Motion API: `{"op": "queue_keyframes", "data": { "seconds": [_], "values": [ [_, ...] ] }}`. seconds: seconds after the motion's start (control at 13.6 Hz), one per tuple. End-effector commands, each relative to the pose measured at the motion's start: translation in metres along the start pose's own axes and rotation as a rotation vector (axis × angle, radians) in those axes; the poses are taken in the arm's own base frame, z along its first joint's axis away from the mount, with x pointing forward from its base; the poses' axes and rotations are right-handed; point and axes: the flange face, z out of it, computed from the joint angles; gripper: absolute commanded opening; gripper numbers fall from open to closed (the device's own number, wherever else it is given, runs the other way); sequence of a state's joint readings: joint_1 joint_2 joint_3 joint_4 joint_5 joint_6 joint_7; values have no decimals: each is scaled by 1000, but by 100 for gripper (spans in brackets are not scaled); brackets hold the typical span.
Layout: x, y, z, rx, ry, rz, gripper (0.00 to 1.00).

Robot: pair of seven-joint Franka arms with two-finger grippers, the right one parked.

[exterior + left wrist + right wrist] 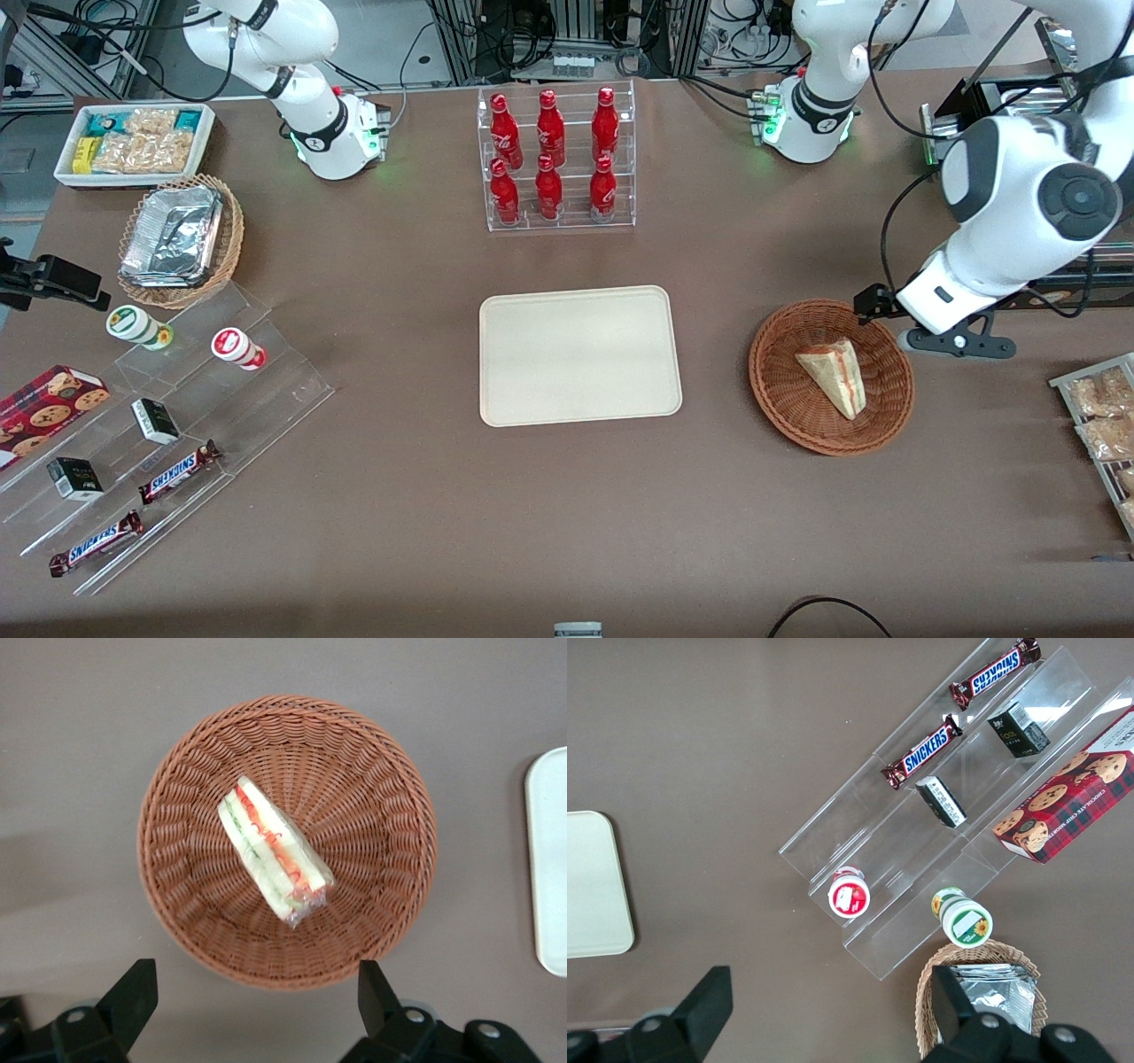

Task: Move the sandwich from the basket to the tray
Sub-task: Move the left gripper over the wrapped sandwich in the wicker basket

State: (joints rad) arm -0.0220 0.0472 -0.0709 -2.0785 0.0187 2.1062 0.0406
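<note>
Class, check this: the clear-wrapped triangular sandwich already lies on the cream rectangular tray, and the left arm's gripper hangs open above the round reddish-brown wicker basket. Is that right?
Not quite. The clear-wrapped triangular sandwich lies in the round reddish-brown wicker basket, not on the cream rectangular tray. The left wrist view shows this. The rest holds: the left arm's gripper hangs open above the basket.

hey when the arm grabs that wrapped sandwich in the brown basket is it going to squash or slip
Probably a bit of both. The sandwich is soft white bread, so a hard squeeze would likely dent it. Its clear wrap looks glossy, so the fingers may slide. It lies near the middle of the basket, clear of the wall, so a nudge could shift it. The gripper is open above the basket.
</note>
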Motion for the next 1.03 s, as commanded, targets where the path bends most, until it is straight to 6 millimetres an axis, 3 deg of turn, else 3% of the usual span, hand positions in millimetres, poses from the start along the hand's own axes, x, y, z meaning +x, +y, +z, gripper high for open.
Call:
{"op": "queue_keyframes", "data": {
  "seconds": [0.0,0.29,0.66,0.96],
  "values": [
    [-11,5,19,-5,32,-52,100],
    [-11,19,35,-7,2,-293,100],
    [-10,20,51,-15,20,-612,100],
    [-7,20,67,-25,39,-697,100]
  ]
}}
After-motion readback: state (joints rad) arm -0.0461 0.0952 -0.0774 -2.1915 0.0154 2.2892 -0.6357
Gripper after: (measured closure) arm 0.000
